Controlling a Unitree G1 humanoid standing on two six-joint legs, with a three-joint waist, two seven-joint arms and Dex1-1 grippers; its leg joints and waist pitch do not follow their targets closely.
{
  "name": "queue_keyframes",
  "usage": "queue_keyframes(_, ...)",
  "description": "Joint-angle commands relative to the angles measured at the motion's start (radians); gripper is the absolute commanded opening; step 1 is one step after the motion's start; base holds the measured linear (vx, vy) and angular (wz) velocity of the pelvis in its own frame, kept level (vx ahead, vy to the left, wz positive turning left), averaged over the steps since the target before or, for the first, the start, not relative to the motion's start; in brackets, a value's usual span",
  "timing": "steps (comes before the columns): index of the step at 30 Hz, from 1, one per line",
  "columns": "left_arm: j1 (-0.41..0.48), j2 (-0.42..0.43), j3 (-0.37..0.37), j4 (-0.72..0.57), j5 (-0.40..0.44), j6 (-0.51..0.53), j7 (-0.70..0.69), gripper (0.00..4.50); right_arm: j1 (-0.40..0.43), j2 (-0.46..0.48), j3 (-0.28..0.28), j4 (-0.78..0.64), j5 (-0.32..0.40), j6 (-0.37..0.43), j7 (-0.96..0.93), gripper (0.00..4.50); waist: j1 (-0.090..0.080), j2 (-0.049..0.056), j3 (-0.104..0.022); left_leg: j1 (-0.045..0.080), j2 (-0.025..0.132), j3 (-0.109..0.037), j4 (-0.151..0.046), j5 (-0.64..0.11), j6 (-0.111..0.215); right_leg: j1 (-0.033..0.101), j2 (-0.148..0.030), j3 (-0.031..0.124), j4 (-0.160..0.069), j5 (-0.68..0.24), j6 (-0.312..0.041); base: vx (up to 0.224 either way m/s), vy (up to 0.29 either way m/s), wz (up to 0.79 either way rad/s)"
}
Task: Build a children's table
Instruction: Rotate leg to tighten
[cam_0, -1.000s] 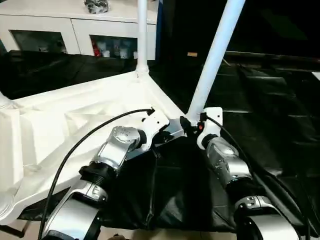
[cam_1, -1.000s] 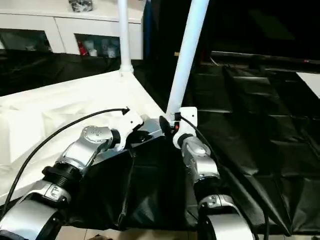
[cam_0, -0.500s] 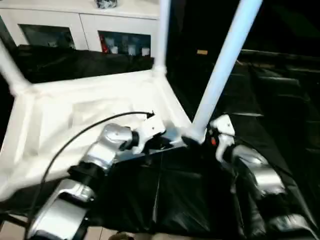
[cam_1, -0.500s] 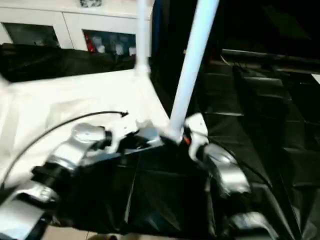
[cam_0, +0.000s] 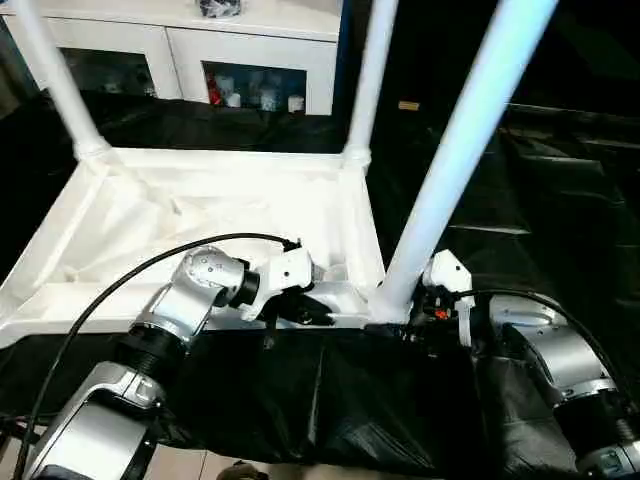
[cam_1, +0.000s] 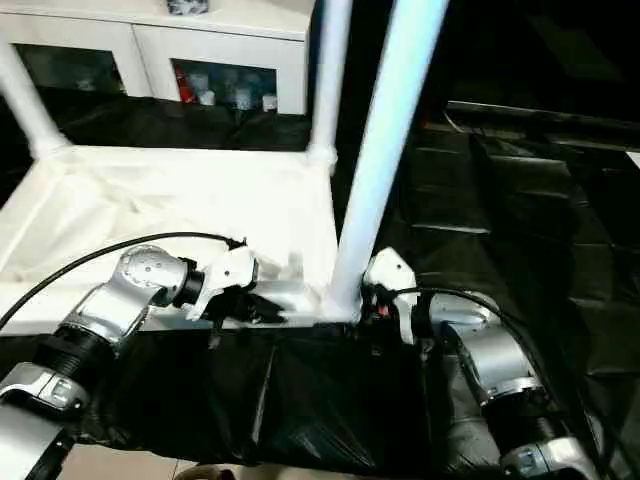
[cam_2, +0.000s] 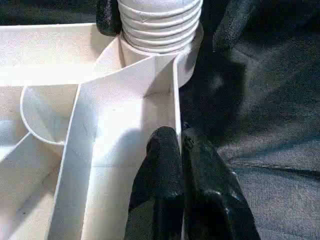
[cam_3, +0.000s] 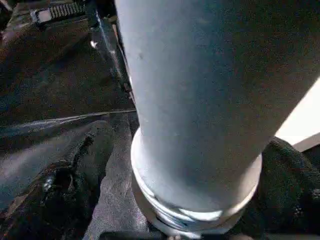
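The white tabletop (cam_0: 200, 210) lies underside up on black cloth. Three white legs stand in its corner sockets: far left (cam_0: 50, 80), far right (cam_0: 368, 80) and near right (cam_0: 450, 170). My left gripper (cam_2: 181, 145) is shut on the thin near rim (cam_2: 176, 100) of the tabletop, a short way from the near right socket. My right gripper (cam_0: 415, 318) straddles the base of the near right leg (cam_3: 200, 100). One of its fingers (cam_3: 75, 175) stands a little apart from the leg, and the other sits against it, so the gripper is open.
A white cabinet with glass doors (cam_0: 250, 50) stands behind the table. Black cloth (cam_0: 340, 400) covers the surface in front and to the right. A black cable (cam_0: 130, 290) loops over my left forearm.
The tabletop has turned and the head view now takes in the far left leg. Both grippers stay at the near right corner. My right forearm now comes at the leg from the right side.
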Motion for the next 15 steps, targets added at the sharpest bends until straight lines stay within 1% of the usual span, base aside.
queue_keyframes(1, 0.003, -0.008, -0.034, -0.025, -0.002, -0.016, -0.037, 0.00, -0.023, -0.005, 0.027, 0.020, -0.022, -0.004, 0.017, 3.98, -0.002, 0.006, -0.057, 0.021, 0.062, -0.023, -0.064, -0.191, 0.043, 0.038, -0.074, 0.040, -0.062, -0.029, -0.277, 0.000, 0.000, 0.00)
queue_keyframes(4, 0.003, -0.007, -0.032, -0.026, -0.003, -0.013, -0.039, 0.00, -0.027, -0.004, 0.028, 0.019, -0.017, 0.005, 0.016, 3.84, -0.002, 0.006, -0.057, 0.022, 0.062, -0.023, -0.064, -0.186, 0.040, 0.038, -0.073, 0.040, -0.060, -0.022, -0.276, 0.000, 0.000, 0.00)
queue_keyframes(5, 0.003, -0.007, -0.031, -0.027, -0.005, -0.012, -0.040, 0.00, -0.028, -0.002, 0.028, 0.017, -0.013, 0.010, 0.016, 3.55, -0.002, 0.006, -0.058, 0.022, 0.062, -0.023, -0.063, -0.183, 0.041, 0.038, -0.073, 0.040, -0.059, -0.013, -0.278, 0.000, 0.000, 0.00)
queue_keyframes(6, 0.003, -0.008, -0.028, -0.028, -0.010, -0.007, -0.041, 0.00, -0.026, 0.001, 0.026, 0.010, -0.004, 0.021, 0.017, 3.46, -0.002, 0.005, -0.058, 0.022, 0.062, -0.023, -0.063, -0.180, 0.043, 0.039, -0.073, 0.040, -0.059, -0.008, -0.279, 0.000, 0.000, 0.00)
queue_keyframes(8, 0.005, -0.007, -0.027, -0.030, -0.014, -0.003, -0.043, 0.00, -0.023, 0.003, 0.024, 0.006, 0.002, 0.030, 0.022, 3.44, -0.001, 0.005, -0.059, 0.022, 0.061, -0.022, -0.061, -0.171, 0.048, 0.039, -0.073, 0.040, -0.057, 0.004, -0.282, 0.000, 0.000, 0.00)
queue_keyframes(10, 0.006, -0.007, -0.026, -0.032, -0.016, -0.001, -0.043, 0.00, -0.020, 0.006, 0.021, 0.006, 0.005, 0.033, 0.022, 3.22, 0.000, 0.006, -0.059, 0.021, 0.061, -0.022, -0.061, -0.164, 0.052, 0.040, -0.071, 0.039, -0.056, 0.012, -0.284, 0.000, 0.000, 0.00)
queue_keyframes(11, 0.009, -0.005, -0.025, -0.036, -0.019, 0.003, -0.044, 0.00, -0.016, 0.015, 0.015, 0.010, 0.008, 0.038, 0.016, 3.07, 0.000, 0.005, -0.059, 0.021, 0.061, -0.021, -0.061, -0.166, 0.052, 0.039, -0.072, 0.039, -0.056, 0.011, -0.284, 0.000, 0.000, 0.00)
queue_keyframes(12, 0.011, -0.004, -0.024, -0.038, -0.021, 0.007, -0.047, 0.00, -0.013, 0.023, 0.011, 0.014, 0.012, 0.042, 0.010, 3.01, 0.000, 0.006, -0.059, 0.022, 0.062, -0.022, -0.061, -0.171, 0.050, 0.039, -0.072, 0.039, -0.056, 0.003, -0.285, 0.000, 0.000, 0.00)
queue_keyframes(14, 0.013, -0.005, -0.022, -0.038, -0.024, 0.018, -0.045, 0.00, -0.004, 0.037, 0.002, 0.014, 0.022, 0.054, -0.005, 2.97, -0.002, 0.005, -0.059, 0.022, 0.062, -0.022, -0.062, -0.179, 0.043, 0.038, -0.072, 0.039, -0.057, -0.013, -0.284, 0.000, 0.000, 0.00)
queue_keyframes(15, 0.012, -0.006, -0.021, -0.037, -0.023, 0.019, -0.042, 0.00, -0.001, 0.042, 0.000, 0.013, 0.026, 0.059, -0.010, 2.86, -0.002, 0.005, -0.059, 0.022, 0.062, -0.022, -0.062, -0.180, 0.042, 0.038, -0.072, 0.039, -0.058, -0.015, -0.284, 0.000, 0.000, 0.00)
